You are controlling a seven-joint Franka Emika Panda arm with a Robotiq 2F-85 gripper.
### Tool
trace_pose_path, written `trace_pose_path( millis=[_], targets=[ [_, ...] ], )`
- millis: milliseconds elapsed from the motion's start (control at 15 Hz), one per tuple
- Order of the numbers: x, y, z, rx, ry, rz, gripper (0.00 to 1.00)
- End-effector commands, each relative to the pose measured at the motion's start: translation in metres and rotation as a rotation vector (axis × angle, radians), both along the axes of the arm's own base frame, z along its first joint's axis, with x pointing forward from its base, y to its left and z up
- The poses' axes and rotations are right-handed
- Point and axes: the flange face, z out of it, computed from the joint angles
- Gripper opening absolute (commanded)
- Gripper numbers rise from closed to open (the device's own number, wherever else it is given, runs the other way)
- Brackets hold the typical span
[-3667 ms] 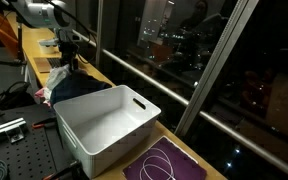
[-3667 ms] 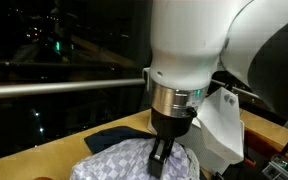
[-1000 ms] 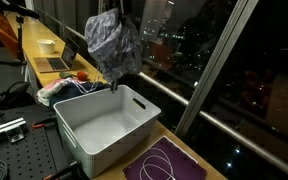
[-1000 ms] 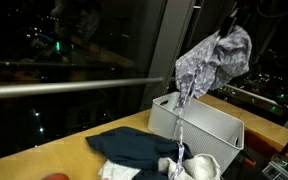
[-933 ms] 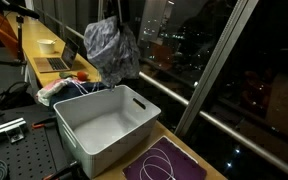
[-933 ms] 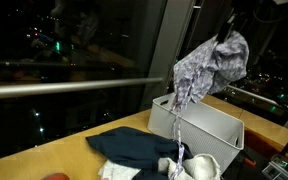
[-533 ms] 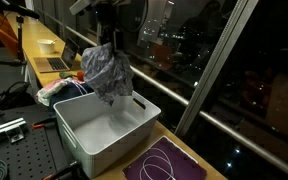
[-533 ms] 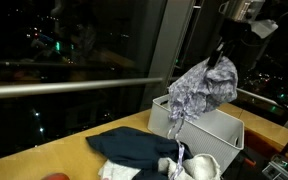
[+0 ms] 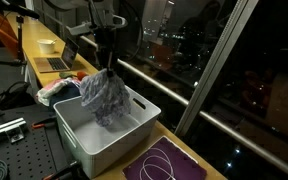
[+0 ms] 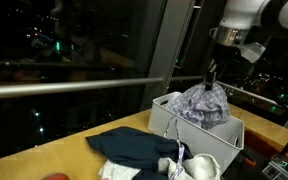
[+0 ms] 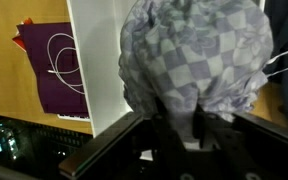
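Note:
My gripper [image 9: 107, 66] is letting go of a grey-and-white checkered cloth [image 9: 104, 98] that hangs from it into the white plastic bin [image 9: 94, 145]. In an exterior view the cloth [image 10: 201, 104] hangs partly inside the bin [image 10: 219, 142] with the gripper [image 10: 210, 80] above it. In the wrist view the cloth [image 11: 194, 55] fills the middle, loose between the opening jaws [image 11: 182, 122], with the bin's white rim [image 11: 92, 60] beside it.
A dark navy garment [image 10: 132, 147] and a white cloth with a cord [image 10: 184, 165] lie on the wooden table beside the bin. A purple mat with a white cable [image 9: 164, 165] lies past the bin. A laptop [image 9: 52, 58] and a red-and-white clothes pile [image 9: 59, 90] are behind. Glass window wall alongside.
The gripper has come down with the checkered cloth, from high above the bin to the cloth hanging inside it. One second ago it hung higher, with its lower end near the bin's rim.

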Motion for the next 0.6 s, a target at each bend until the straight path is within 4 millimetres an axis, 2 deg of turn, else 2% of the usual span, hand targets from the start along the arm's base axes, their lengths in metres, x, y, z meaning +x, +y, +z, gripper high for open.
trace_pose_path(
  millis=[0,133,267,333,400,533],
  targets=[
    [0.001,0.004,-0.021,0.019,0.019,0.003,0.59],
    [-0.003,0.009,-0.03,0.021,0.029,0.008,0.74],
    [-0.009,0.025,-0.041,0.022,0.038,0.028,0.87],
    [-0.011,0.043,-0.048,0.021,0.041,0.05,0.95],
    [-0.013,0.06,-0.056,0.021,0.045,0.072,0.99],
    [-0.019,0.11,-0.075,0.028,0.056,0.134,1.0]
  ],
)
